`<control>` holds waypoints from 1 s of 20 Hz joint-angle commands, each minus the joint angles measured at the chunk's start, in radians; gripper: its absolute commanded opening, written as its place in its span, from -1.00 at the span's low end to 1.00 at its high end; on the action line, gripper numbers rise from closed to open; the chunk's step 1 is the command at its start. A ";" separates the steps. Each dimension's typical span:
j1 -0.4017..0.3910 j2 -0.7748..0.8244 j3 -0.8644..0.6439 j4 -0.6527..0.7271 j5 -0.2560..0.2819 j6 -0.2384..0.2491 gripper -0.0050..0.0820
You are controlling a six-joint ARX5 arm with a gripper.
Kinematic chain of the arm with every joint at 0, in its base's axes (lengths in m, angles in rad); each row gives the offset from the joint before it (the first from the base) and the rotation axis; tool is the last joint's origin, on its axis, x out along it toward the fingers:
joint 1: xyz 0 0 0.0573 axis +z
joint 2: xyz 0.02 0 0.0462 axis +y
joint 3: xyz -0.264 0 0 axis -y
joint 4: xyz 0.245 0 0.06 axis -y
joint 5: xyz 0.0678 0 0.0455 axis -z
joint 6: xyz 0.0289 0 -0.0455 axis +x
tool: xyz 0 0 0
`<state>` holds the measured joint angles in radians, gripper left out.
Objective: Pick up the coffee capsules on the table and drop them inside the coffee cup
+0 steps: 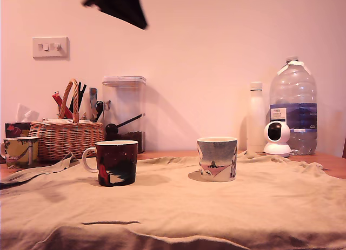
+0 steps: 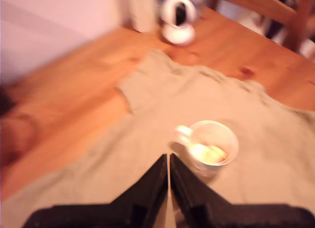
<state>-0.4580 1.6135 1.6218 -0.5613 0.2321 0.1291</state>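
Black gripper (image 2: 169,161) hung high above the beige cloth (image 1: 216,207), its jaws pressed nearly together with nothing visible between them. Below it stood the pale patterned coffee cup (image 2: 211,146), something light-coloured blurred inside; whether that was a capsule could not be told. A dark red-black mug (image 1: 115,162) stood well apart.

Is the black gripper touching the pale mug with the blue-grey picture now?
Apart. In the exterior view the gripper is high at the top edge, far above the pale mug standing on the beige cloth.
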 commanded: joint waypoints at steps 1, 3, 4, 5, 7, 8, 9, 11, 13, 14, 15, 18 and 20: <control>0.014 -0.031 -0.120 0.062 -0.018 -0.027 -0.93; 0.042 -0.088 -0.224 0.130 -0.029 -0.052 -0.93; 0.054 -0.116 -0.274 0.161 -0.029 -0.054 -0.93; 0.068 -0.147 -0.326 0.195 -0.029 -0.063 -0.93; 0.098 -0.199 -0.419 0.246 -0.028 -0.080 -0.93; 0.113 -0.226 -0.465 0.278 -0.028 -0.097 -0.93; 0.129 -0.247 -0.510 0.312 -0.028 -0.105 -0.93; 0.163 -0.294 -0.604 0.375 -0.028 -0.119 -0.93; 0.208 -0.336 -0.698 0.422 -0.028 -0.157 -0.93; 0.228 -0.358 -0.741 0.445 -0.028 -0.167 -0.93; 0.246 -0.379 -0.787 0.468 -0.028 -0.181 -0.93; 0.293 -0.450 -0.916 0.522 -0.031 -0.211 -0.93; 0.315 -0.508 -1.009 0.565 -0.033 -0.229 -0.93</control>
<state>-0.1474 1.1385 0.6521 -0.0181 0.1997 -0.0875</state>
